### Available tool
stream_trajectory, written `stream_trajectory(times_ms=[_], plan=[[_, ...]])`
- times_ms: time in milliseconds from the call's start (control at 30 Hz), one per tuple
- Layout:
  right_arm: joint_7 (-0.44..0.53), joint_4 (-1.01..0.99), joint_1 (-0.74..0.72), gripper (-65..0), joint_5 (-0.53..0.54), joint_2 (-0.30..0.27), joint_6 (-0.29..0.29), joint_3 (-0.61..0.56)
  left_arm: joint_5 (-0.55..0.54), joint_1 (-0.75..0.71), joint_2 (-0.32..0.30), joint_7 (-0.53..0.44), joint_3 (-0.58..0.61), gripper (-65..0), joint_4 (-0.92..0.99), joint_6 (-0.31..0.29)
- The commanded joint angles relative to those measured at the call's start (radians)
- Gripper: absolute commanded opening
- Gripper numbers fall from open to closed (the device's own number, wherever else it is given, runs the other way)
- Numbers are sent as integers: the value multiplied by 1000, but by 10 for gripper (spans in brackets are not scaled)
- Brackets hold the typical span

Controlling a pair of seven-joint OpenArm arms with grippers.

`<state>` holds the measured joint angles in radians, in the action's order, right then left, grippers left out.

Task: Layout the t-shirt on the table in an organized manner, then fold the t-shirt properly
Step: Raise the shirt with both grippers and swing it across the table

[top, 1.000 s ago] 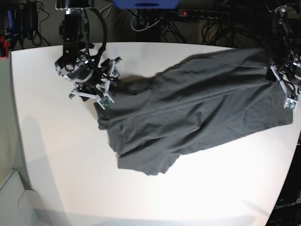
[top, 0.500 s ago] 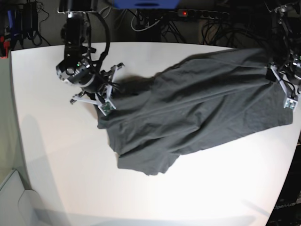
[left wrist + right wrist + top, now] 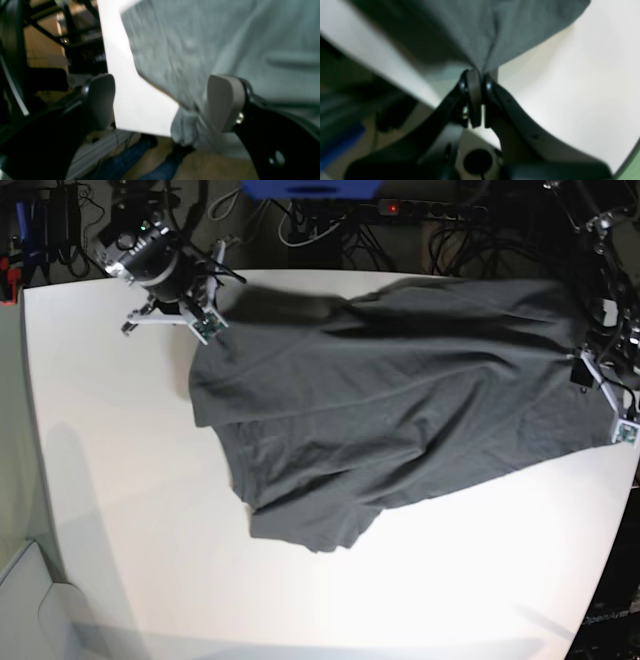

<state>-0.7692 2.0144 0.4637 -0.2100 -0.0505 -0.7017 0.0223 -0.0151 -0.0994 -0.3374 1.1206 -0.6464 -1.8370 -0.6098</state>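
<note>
Both wrist views are blurred, and your left gripper [image 3: 160,102] sits at the frame's edge.
Your right gripper [image 3: 476,85] is pinched on the t-shirt [image 3: 400,400], spread across the table [image 3: 120,480]; the left gapes wide, cloth between its pads.

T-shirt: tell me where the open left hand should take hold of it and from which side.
Probably the bunched corner of the t-shirt hanging over the table edge. It sits just inside the left hand, beside one finger pad, so close from the table's edge inward. The right hand already pinches the opposite end.
</note>
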Motion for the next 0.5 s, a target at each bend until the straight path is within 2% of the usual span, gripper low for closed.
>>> stream_trajectory(times_ms=[0,267,467], plan=[[18,22,20,-650,7,-25,4,-14,2,19,-21,-14,-3,-88,-3,4],[18,22,132,-650,5,-180,4,-58,2,151,-19,-18,44,-88,256,6],[18,21,212,-650,4,-274,4,-58,2,168,-18,-127,156,-88,405,8]])
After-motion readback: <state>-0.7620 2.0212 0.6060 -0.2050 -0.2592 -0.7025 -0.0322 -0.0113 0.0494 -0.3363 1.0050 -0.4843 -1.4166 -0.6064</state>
